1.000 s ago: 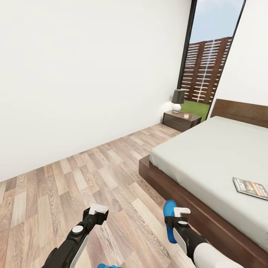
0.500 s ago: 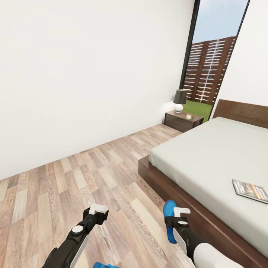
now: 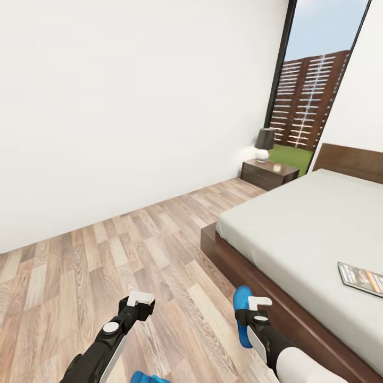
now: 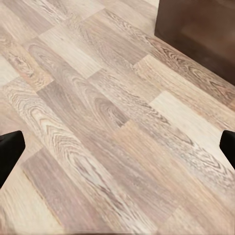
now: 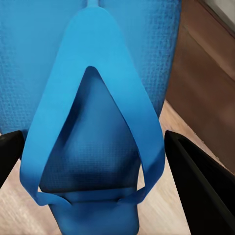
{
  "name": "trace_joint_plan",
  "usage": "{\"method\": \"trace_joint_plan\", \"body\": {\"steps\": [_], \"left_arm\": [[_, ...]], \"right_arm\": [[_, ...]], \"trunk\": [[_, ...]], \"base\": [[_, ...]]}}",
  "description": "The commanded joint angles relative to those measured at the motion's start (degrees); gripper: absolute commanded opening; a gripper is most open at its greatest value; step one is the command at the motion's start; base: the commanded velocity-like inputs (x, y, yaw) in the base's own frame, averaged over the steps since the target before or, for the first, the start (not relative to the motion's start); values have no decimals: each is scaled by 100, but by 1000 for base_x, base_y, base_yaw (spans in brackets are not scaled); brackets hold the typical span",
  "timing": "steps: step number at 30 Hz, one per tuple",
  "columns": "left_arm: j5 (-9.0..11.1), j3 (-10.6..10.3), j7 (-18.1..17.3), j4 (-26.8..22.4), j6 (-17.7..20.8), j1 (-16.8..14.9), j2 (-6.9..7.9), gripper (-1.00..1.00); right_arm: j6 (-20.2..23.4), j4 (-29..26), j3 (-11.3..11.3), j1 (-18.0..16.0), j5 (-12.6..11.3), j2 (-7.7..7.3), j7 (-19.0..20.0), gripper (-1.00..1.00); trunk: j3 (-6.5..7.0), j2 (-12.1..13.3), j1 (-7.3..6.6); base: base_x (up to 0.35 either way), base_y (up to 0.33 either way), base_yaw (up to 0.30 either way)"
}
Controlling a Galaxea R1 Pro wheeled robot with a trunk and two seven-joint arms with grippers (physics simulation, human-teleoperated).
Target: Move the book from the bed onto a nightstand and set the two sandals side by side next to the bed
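While my right gripper straddles flat bright blue flip-flop, jaws wide, gripping it; left gripper open, empty.

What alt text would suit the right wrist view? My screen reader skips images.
A bright blue sandal is held in the right gripper, its thong strap between the two black fingers. It hangs above the wood floor beside the bed's dark brown frame.

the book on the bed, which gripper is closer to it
Right. The right gripper hangs beside the bed frame, holding a blue sandal; the book lies beyond it on the mattress. The left gripper hovers over bare floor, farther away.
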Motion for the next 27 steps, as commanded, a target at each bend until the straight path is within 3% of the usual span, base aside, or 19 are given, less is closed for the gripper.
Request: {"method": "trace_joint_plan", "body": {"steps": [1,16,27], "left_arm": [[-11,-9,-8,-10,33,-3,3,100],[-8,-9,-10,-10,36,-3,3,100],[-11,-9,-11,-10,35,-3,3,100]], "right_arm": [[38,-14,-1,0,1,1,-19,-100],[37,-14,2,0,2,8,-18,-100],[43,-14,4,0,2,10,-20,-100]], "trunk": [[-5,-2,-1],[-5,-2,-1],[-5,-2,-1]], "base": [[0,-253,253],[0,-274,163],[0,-59,270]]}}
